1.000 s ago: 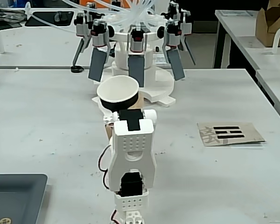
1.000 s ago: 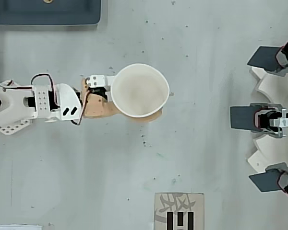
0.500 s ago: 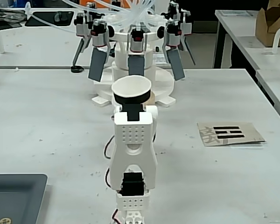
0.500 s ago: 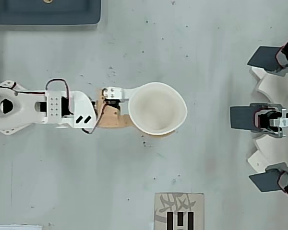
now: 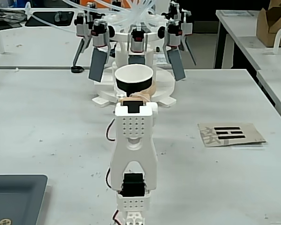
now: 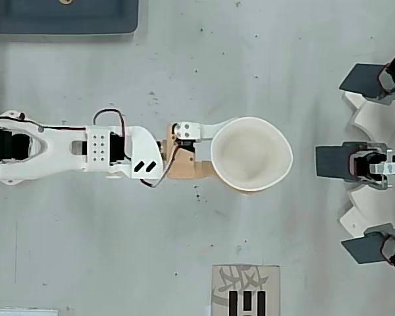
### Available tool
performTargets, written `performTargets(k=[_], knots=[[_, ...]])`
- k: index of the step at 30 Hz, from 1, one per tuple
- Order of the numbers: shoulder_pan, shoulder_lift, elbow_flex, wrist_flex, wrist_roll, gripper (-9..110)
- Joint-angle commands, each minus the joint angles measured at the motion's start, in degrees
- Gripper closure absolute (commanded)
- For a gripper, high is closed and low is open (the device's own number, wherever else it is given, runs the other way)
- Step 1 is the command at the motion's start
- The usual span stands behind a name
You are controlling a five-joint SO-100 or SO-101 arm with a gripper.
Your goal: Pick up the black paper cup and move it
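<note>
The black paper cup [image 5: 133, 86] has a matte black wall, a white rim and a white inside [image 6: 250, 155]. It sits upright in my gripper [image 5: 136, 95], which is shut on it from the near side in the fixed view. In the overhead view my gripper [image 6: 240, 158] reaches in from the left, with a white finger [image 6: 207, 129] on one side of the cup and a tan finger [image 6: 192, 168] on the other. The cup's rim looks slightly squeezed out of round. It appears raised off the table, just short of the white stand.
A white stand [image 5: 166, 89] with several grey flat paddles [image 5: 99, 64] [image 6: 336, 161] on motors is right behind the cup. A dark tray [image 5: 16, 197] [image 6: 62, 16] lies near the arm's base. A card with black marks [image 5: 230, 133] [image 6: 245, 293] lies on the table.
</note>
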Motion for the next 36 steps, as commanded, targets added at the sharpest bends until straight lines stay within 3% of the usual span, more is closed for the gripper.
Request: performTargets(k=[1,36], knots=[[0.5,0.1,-4.9,0.6,0.3,97],[2.3,-10.6,-19.5,5.7,-0.3,99]])
